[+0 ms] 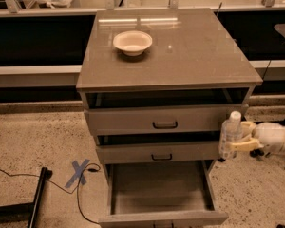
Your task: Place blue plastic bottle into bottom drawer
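Observation:
The blue plastic bottle (pixel 231 135) is upright, clear with a white cap, held at the cabinet's right front corner, level with the middle drawer. My gripper (pixel 238 137) comes in from the right on a white arm and is shut on the bottle's body. The bottom drawer (pixel 161 217) is pulled far out below and to the left of the bottle; its tray looks empty. The bottle is beside the drawer's right edge and well above it, not over the tray.
A cream bowl (pixel 132 42) sits on the cabinet top (pixel 190 56). The top drawer (pixel 165 119) and middle drawer (pixel 161 152) stand slightly open. A blue tape cross (pixel 79 172) and a black cable (pixel 19 175) lie on the floor at left.

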Controlling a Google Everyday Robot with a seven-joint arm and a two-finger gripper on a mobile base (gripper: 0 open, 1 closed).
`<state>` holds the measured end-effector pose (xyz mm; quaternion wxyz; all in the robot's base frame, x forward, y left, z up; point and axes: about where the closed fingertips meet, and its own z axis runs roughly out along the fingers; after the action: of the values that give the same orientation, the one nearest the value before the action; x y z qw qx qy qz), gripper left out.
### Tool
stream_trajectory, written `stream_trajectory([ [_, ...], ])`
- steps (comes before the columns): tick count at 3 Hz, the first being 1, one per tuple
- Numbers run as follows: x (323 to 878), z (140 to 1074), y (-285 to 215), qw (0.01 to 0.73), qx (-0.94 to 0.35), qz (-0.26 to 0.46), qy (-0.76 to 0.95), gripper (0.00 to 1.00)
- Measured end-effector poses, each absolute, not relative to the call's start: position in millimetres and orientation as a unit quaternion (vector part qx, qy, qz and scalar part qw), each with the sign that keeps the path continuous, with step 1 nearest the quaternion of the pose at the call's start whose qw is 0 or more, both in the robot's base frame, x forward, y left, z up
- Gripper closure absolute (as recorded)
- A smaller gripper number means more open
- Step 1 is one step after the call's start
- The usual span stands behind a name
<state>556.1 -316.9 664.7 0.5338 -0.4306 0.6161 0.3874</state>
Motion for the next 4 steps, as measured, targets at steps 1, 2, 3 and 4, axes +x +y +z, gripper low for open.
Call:
stream_trajectory([
  [1, 561, 607, -310, 0.572, -0.425, 0.415, 0.567, 1.0],
  [2, 563, 577, -308, 0.587, -0.425, 0.43, 0.539, 1.0],
  [3, 564, 572, -309, 0.588, -0.423, 0.431, 0.538, 1.0],
  [4, 574, 552, -313, 0.592, -0.411, 0.427, 0.546, 1.0],
])
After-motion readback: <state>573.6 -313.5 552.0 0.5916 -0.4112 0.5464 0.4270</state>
